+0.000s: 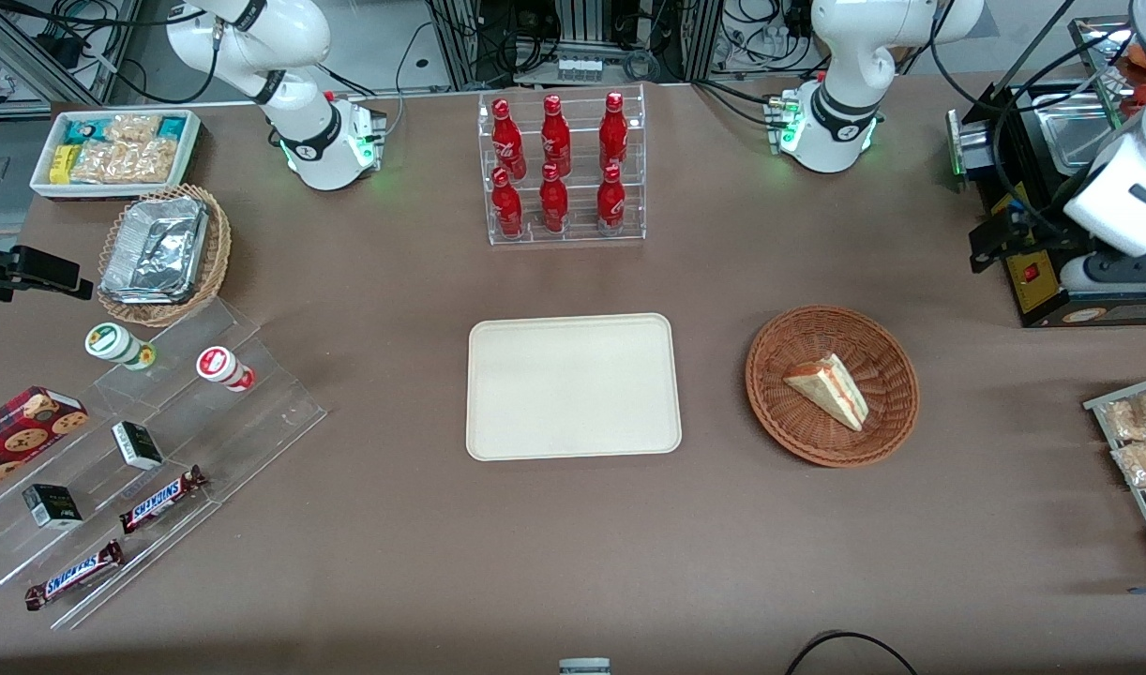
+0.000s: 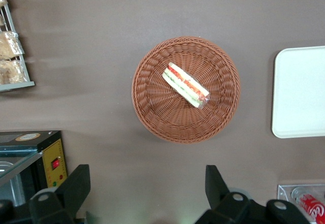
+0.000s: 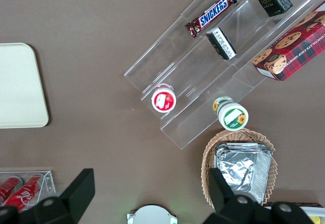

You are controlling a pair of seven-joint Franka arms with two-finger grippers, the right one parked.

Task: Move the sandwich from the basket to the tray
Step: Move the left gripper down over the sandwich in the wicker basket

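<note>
Front view showed the whole table: the sandwich lay on its side in the reddish-brown basket, a little off the middle of the bowl, and the basket sat beside the cream tray, toward my working arm's end of the table and apart from the tray. The tray held nothing. A clear rack of red bottles stood farther from that camera than the tray. Of my arm, that view caught only white and black parts at its edge, my gripper among them.

My wrist camera added to what the front view showed. My gripper hung high over bare tabletop just beside the basket, its two dark fingers spread wide apart and holding nothing. From above I saw the sandwich edge-on, with its red and green filling layers running between the white bread, lying near the middle of the weave. One rounded end of the tray showed too, as did a red-lit black box on the table and a wire shelf of snack packets.
</note>
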